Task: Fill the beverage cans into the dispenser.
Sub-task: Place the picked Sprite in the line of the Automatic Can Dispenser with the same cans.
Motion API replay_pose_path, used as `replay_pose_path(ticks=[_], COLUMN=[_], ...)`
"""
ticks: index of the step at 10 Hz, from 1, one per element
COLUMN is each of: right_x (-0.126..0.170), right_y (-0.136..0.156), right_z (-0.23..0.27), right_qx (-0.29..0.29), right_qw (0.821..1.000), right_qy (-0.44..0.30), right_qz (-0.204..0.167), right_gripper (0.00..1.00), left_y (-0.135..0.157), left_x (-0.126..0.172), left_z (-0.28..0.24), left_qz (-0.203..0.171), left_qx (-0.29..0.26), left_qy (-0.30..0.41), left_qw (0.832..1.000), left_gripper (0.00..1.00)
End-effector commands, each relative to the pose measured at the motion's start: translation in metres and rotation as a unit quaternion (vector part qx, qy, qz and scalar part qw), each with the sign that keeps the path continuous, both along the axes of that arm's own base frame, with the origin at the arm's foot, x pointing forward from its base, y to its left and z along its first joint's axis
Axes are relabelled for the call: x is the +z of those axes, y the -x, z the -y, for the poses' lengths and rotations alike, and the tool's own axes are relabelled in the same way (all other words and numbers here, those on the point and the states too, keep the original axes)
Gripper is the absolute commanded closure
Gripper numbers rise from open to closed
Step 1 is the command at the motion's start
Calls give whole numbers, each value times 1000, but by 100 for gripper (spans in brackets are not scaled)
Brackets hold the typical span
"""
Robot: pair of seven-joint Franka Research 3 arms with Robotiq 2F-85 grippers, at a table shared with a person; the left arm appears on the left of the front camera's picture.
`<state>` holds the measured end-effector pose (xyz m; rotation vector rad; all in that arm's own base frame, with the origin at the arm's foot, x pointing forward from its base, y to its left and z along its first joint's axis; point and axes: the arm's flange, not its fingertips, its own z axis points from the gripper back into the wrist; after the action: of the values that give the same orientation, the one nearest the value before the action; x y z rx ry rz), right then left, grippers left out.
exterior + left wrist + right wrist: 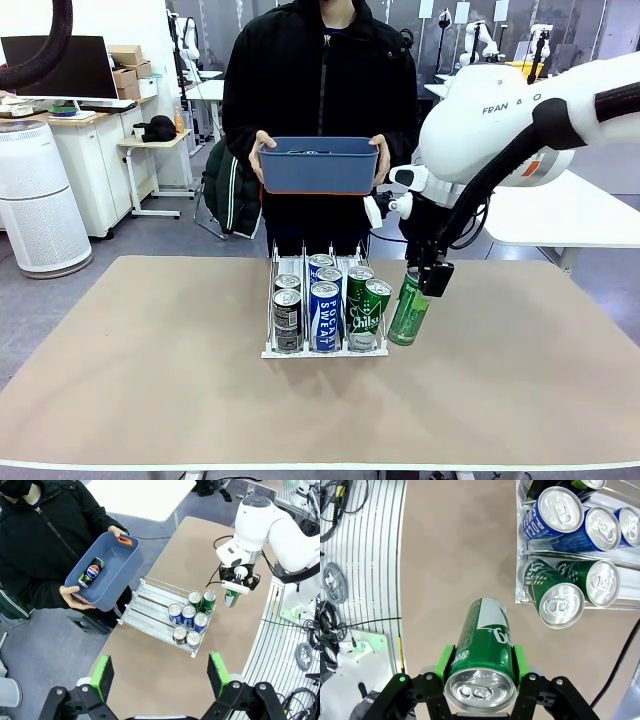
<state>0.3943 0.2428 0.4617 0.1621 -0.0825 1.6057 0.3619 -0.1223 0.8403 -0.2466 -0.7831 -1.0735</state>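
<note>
One green can point(409, 312) hangs tilted just beside the dispenser's point(150, 599) right lane, pinched near its top by our right gripper point(428, 276) while our left gripper point(160, 674) hangs spread and empty, and we fear a low entry would knock the racked green cans point(362, 300) there.

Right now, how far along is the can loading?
Seven cans stand in the dispenser: two dark, three blue, two green. The right gripper holds a green can beside the green lane. One Pepsi can waits in the person's blue bin.
</note>
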Motion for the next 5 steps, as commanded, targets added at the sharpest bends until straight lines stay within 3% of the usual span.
replay_pose_path(ticks=[1, 5], right_x=[-6, -17], right_y=[-2, -19], right_z=[-8, -20], right_qx=[0, 0], right_qw=[1000, 999], right_qy=[-15, -34], right_qz=[2, 0], right_gripper=[42, 42], left_y=[1, 1], left_x=[0, 0], left_z=[0, 0], left_qz=[-2, -2], left_qx=[0, 0], left_qy=[5, 5], left_qw=[1000, 1000], left_gripper=[0, 0])
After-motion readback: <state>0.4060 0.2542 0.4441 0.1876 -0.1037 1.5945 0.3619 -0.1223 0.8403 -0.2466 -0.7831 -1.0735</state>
